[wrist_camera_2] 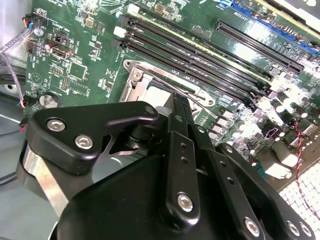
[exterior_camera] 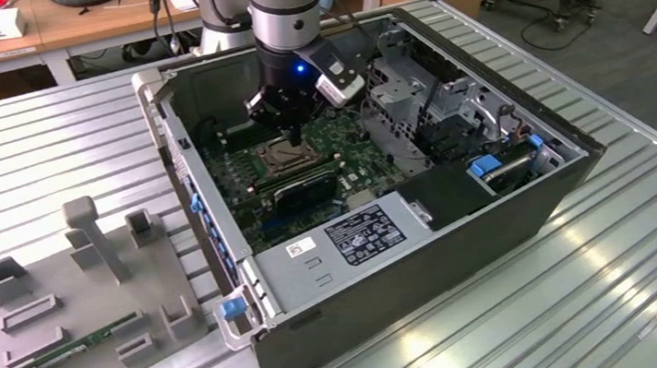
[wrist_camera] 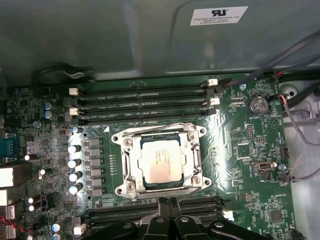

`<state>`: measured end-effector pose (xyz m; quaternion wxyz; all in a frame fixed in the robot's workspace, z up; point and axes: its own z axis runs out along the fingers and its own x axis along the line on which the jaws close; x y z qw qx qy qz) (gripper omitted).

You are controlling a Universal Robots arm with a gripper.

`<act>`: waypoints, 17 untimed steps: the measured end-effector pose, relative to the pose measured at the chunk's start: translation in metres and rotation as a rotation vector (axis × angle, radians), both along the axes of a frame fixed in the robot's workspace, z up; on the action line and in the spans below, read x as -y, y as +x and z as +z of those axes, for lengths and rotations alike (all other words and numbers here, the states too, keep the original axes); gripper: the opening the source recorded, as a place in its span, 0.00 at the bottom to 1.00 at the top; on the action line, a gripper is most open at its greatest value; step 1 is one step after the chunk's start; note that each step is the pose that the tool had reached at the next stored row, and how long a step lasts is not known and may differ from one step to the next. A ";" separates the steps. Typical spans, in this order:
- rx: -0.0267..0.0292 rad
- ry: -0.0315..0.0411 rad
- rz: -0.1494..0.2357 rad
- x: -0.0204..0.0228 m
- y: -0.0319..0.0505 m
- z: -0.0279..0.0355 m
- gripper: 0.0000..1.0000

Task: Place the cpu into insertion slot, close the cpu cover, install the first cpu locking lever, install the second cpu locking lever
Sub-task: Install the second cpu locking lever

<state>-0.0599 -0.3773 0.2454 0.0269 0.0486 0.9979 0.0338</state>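
Observation:
The cpu (wrist_camera: 161, 161) lies flat in the insertion slot (wrist_camera: 125, 189), pale metal face up. The cpu cover (wrist_camera: 131, 160) is down around it as a silvery frame. Thin wire levers (wrist_camera: 150, 128) run along the socket's edges; I cannot tell whether they are latched. My gripper (wrist_camera: 170, 209) hovers just beside the socket, fingers pressed together with nothing between them. In the second wrist view its black fingers (wrist_camera_2: 180, 112) hide part of the socket (wrist_camera_2: 150, 92). In the exterior view the gripper (exterior_camera: 295, 141) reaches down inside the open computer case, right at the socket (exterior_camera: 280, 160).
Long black memory slots (wrist_camera: 145, 105) flank the socket on two sides. A white-labelled power supply box (exterior_camera: 359, 231) and a grey drive cage (exterior_camera: 400, 102) crowd the case. A grey fixture tray (exterior_camera: 69, 297) holding a memory stick (exterior_camera: 81, 347) sits at the exterior view's left.

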 end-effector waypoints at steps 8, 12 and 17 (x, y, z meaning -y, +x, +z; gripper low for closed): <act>0.0001 0.0000 0.000 0.0000 -0.0006 -0.0007 0.11; 0.0014 -0.0001 0.000 0.0001 -0.0024 -0.0020 0.11; 0.0015 -0.0004 0.000 0.0001 -0.0029 -0.0025 0.11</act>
